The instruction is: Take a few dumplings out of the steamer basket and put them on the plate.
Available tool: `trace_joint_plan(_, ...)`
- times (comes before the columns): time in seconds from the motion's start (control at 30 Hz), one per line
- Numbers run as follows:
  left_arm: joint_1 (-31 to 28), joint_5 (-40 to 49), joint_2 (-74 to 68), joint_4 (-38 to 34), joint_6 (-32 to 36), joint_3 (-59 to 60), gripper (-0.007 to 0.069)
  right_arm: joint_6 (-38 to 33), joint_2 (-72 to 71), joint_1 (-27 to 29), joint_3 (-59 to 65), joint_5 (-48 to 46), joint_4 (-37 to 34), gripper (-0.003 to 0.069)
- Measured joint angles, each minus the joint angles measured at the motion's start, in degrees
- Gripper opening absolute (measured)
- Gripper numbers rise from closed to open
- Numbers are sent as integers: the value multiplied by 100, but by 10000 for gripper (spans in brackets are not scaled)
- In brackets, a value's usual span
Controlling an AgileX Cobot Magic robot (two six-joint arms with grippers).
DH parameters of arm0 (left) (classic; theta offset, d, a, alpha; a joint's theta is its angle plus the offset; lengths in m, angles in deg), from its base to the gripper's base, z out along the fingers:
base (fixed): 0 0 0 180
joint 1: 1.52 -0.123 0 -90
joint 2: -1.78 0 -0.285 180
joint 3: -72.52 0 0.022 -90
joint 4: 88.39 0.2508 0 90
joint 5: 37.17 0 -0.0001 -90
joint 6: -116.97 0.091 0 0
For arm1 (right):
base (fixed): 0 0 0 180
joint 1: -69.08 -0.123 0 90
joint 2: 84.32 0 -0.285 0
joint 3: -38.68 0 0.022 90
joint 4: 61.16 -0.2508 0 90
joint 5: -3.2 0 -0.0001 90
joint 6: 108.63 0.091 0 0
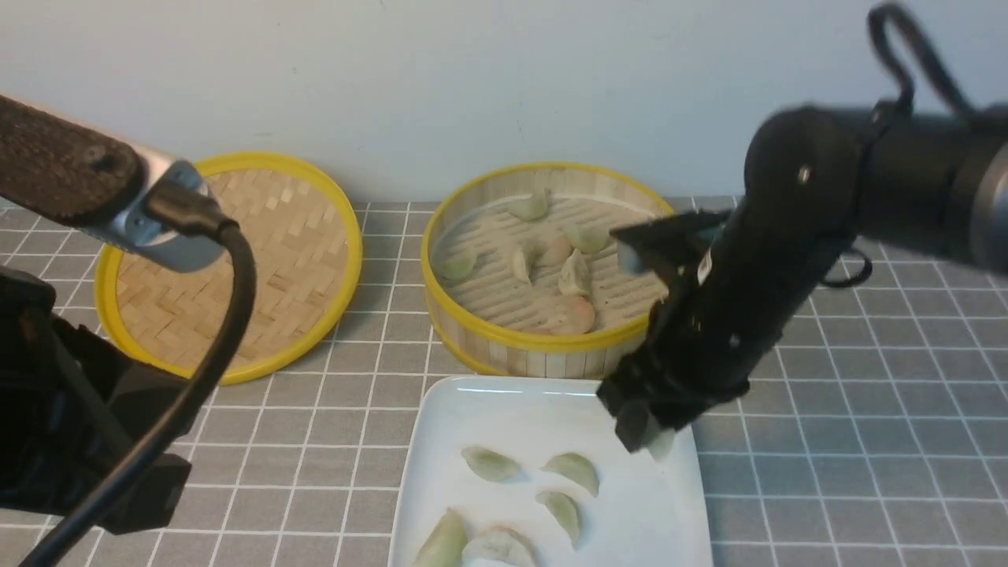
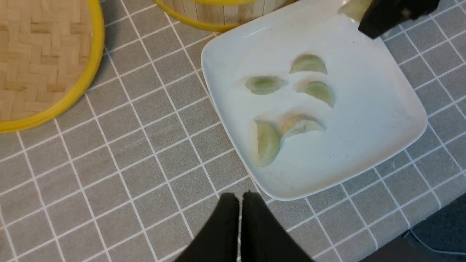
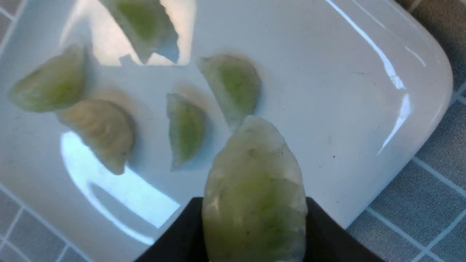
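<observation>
Above the far part of the white plate (image 1: 630, 520), the right claw (image 3: 255, 218) grips a pale green dumpling (image 3: 255, 182) between its fingers, while the left claw (image 2: 240, 198) is closed and holds nothing. Five more dumplings (image 2: 268, 142) rest on the plate — two of them side by side, close together. Just beyond the plate stands the steamer basket (image 1: 543, 346) with several dumplings inside, and beyond the plate to its left lies the woven lid (image 1: 236, 276) — all on the tiled worktop (image 1: 307, 441).
</observation>
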Motion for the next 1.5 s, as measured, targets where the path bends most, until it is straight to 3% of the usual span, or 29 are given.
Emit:
trace_joint_plan(0.17,0,-6,0,0,0,0,-5,0,292,0,141,466,-14,276)
trace_joint_plan(0.33,0,-26,0,5,0,0,-5,0,415,0,141,766,-159,417)
trace_joint_plan(0.37,0,-29,0,6,0,0,-5,0,415,0,141,773,-167,417)
trace_joint_plan(0.43,0,-80,0,34,0,0,-5,0,386,0,141,779,-174,494)
trace_joint_plan(0.53,0,-137,0,65,0,0,-5,0,179,0,141,694,-166,506)
trace_joint_plan(0.6,0,-142,0,70,0,0,-5,-4,16,0,141,617,-166,490)
trace_joint_plan(0.7,0,-173,0,76,0,0,-5,-4,-829,0,146,310,75,325)
trace_joint_plan(0.73,0,-178,0,76,0,0,-5,-4,-884,0,146,310,92,325)
trace_joint_plan(0.77,0,-219,0,76,0,0,-5,37,-1368,0,146,171,224,221)
trace_joint_plan(0.8,0,-230,0,76,0,0,-5,37,-1368,0,146,171,224,221)
trace_joint_plan(0.83,0,-425,0,95,0,0,-5,123,-2040,0,146,51,397,118)
trace_joint_plan(0.93,0,-933,0,126,0,1,-5,256,-3012,0,160,-17,614,17)
trace_joint_plan(1.13,0,-1998,0,126,0,1,-5,610,-5131,0,433,352,1096,-11)
trace_joint_plan(1.33,0,-2673,0,121,0,1,-5,953,-7931,0,1972,1795,1417,-13)
trace_joint_plan(1.4,0,-2768,0,121,0,1,-5,1178,-8894,0,2663,2328,1654,-13)
trace_joint_plan(1.5,0,-2931,-41,121,0,1,-5,2075,-10074,0,3512,2795,2118,-13)
